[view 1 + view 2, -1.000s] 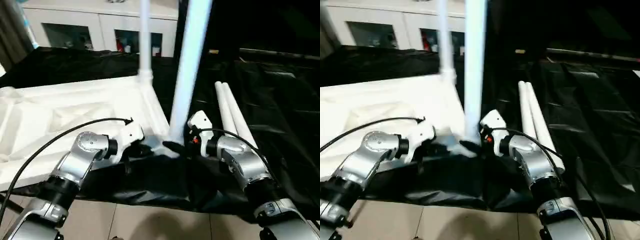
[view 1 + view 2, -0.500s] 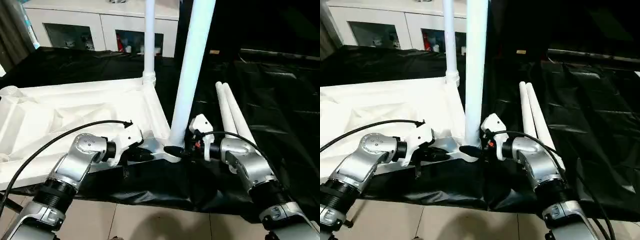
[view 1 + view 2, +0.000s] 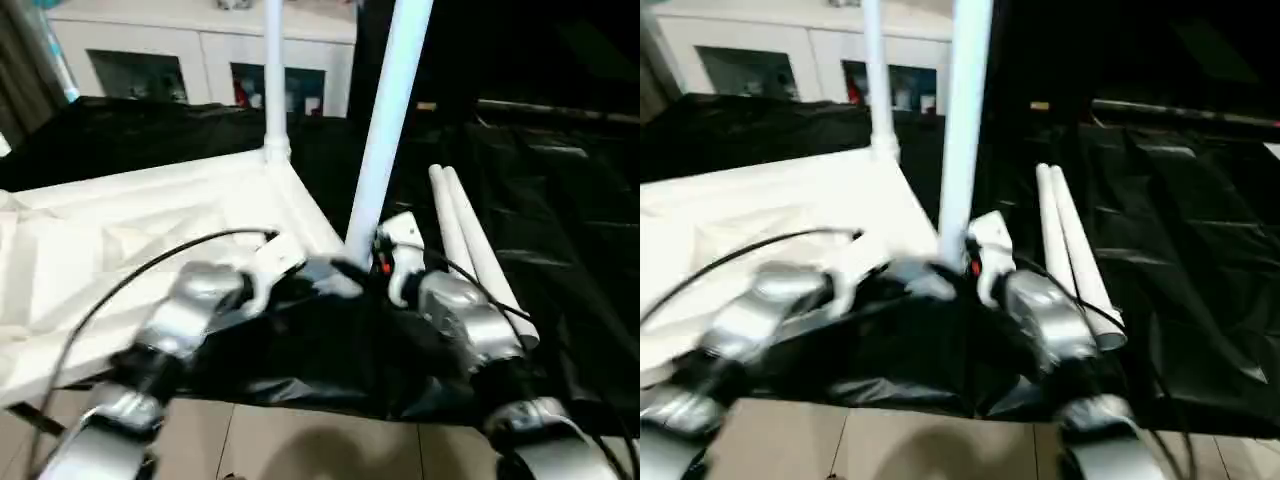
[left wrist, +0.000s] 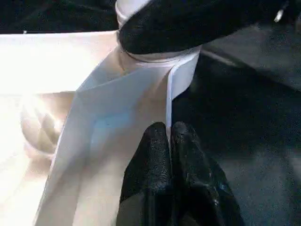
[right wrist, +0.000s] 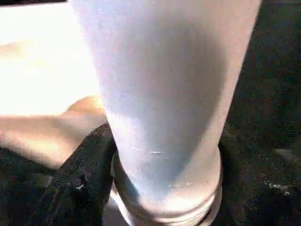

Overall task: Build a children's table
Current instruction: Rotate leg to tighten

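Left end effector [image 4: 169, 141] pinched closed at tabletop [image 4: 56, 70] rim; right end effector [image 5: 160, 188] clasps upright leg [image 5: 164, 84] (near socket).

One white ribbed plastic tabletop [image 3: 150, 220], two upright white tapered tube legs [image 3: 390, 130], two more lying loose legs [image 3: 470, 240], two grippers [image 4: 168, 155].

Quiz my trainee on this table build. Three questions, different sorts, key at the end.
1. How many legs stand upright in the sockets of the tabletop?
2. True or false: the two loose legs lie on the tabletop.
3. The near leg is gripped at its base by: A) the left gripper, B) the right gripper, C) a person's hand.

Key: 1. Two. 2. False; they lie on the black cloth beside it. 3. B.
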Robot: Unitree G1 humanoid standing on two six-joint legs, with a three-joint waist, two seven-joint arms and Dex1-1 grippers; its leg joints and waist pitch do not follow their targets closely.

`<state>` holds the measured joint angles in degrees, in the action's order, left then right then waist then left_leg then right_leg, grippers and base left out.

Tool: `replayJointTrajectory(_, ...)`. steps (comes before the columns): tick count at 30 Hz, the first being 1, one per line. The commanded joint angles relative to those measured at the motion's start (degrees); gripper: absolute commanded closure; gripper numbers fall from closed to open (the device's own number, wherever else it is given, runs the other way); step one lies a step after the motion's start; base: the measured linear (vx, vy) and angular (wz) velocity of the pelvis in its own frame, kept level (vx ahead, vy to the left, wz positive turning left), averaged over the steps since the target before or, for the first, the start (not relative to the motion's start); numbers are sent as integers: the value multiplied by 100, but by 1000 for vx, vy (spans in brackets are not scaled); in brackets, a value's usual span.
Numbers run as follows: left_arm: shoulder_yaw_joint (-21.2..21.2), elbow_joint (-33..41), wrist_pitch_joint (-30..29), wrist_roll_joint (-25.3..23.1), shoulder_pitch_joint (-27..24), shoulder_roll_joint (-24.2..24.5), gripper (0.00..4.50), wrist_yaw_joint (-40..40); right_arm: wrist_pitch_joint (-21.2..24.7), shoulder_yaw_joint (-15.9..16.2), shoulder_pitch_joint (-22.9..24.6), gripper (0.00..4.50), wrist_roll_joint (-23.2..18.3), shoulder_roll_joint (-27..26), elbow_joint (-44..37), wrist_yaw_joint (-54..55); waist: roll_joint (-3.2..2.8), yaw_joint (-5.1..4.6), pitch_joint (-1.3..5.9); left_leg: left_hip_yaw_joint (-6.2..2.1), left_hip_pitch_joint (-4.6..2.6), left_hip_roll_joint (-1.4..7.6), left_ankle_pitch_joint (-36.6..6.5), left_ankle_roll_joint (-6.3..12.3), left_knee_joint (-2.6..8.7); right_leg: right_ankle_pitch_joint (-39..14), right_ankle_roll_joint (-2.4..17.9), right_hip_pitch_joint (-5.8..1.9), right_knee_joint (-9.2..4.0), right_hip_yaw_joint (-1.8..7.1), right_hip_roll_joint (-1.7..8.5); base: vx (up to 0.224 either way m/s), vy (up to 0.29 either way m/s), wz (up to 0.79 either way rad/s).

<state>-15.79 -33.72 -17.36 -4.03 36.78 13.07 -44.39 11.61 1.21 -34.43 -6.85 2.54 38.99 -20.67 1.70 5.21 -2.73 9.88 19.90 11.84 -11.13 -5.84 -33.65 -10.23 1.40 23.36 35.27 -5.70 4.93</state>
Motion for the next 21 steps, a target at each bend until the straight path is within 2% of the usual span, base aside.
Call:
replayJointTrajectory(1,252,-244,-92,-16,163,-119,450,696,97,-79,110,176,45,-106,335,458,-2,-2,362,14,-64,121,-867,-4,387,-1490,871,-269,-468,352,349,0,0,0)
replayJointTrajectory(2,248,-392,-95,-79,265,-209,450,884,38,-95,75,176,81,-253,400,687,0,-18,358,16,-4,110,-820,59,389,-1316,902,-288,-446,356,347,0,0,0)
replayJointTrajectory(3,238,-446,-81,-109,301,-234,450,941,16,-103,61,176,91,-308,422,762,5,-8,361,8,-11,112,-832,63,390,-1335,888,-295,-448,346,348,0,0,0)
replayJointTrajectory(4,230,-525,-34,-131,358,-290,450,989,-30,-85,19,176,122,-417,476,852,-8,-10,375,2,15,101,-746,82,389,-1242,873,-327,-432,345,347,0,0,0)
replayJointTrajectory(5,218,-546,17,-136,377,-310,450,967,-86,-55,-2,176,163,-465,493,896,-6,-13,368,-5,27,109,-728,93,394,-1188,861,-327,-427,340,347,0,0,0)
replayJointTrajectory(9,163,-603,330,-110,354,-304,450,743,-336,26,-85,176,265,-493,585,842,-22,-12,365,-4,25,108,-820,114,396,-1286,839,-331,-447,340,364,0,0,0)
replayJointTrajectory(10,174,-593,308,-91,330,-293,450,717,-417,16,-96,141,231,-490,576,750,-19,-17,354,-2,19,111,-907,112,402,-1405,817,-325,-467,338,363,0,0,0)
replayJointTrajectory(12,157,-494,374,-39,222,-209,450,526,-591,29,-98,106,183,-397,479,463,6,-11,356,-5,32,110,-924,134,402,-1492,782,-340,-468,338,370,0,0,0)
replayJointTrajectory(13,147,-458,382,-22,185,-168,450,451,-629,45,-104,106,163,-343,445,303,0,-11,357,-6,43,110,-889,160,401,-1481,771,-344,-467,338,370,0,0,0)
replayJointTrajectory(15,134,-378,533,17,104,-57,450,236,-658,135,-123,71,219,-164,414,29,7,-32,361,-21,76,113,-827,196,404,-1415,772,-376,-450,328,368,0,0,0)
replayJointTrajectory(16,125,-326,553,5,58,43,450,143,-629,207,-120,63,236,-7,363,-287,-1,-38,359,-19,69,116,-811,202,402,-1400,786,-362,-452,331,368,0,0,0)
replayJointTrajectory(18,111,-253,611,16,6,145,450,3,-554,256,-90,59,208,132,242,-579,14,-46,358,-18,67,121,-802,247,394,-1362,834,-366,-447,332,367,0,0,0)
replayJointTrajectory(19,114,-176,612,56,-38,222,450,-139,-477,298,-56,59,135,248,120,-926,11,-43,356,-11,49,129,-790,266,390,-1334,858,-345,-447,342,368,0,0,0)
replayJointTrajectory(20,115,-102,646,106,-80,293,450,-300,-334,323,-16,59,15,349,-20,-1281,-17,-33,361,-16,51,132,-763,298,388,-1239,916,-359,-427,340,365,0,0,0)
replayJointTrajectory(21,95,50,670,205,-163,403,450,-609,-223,388,49,59,-90,512,-216,-1696,-20,-37,358,-16,52,136,-757,318,391,-1168,939,-364,-425,340,355,0,0,0)
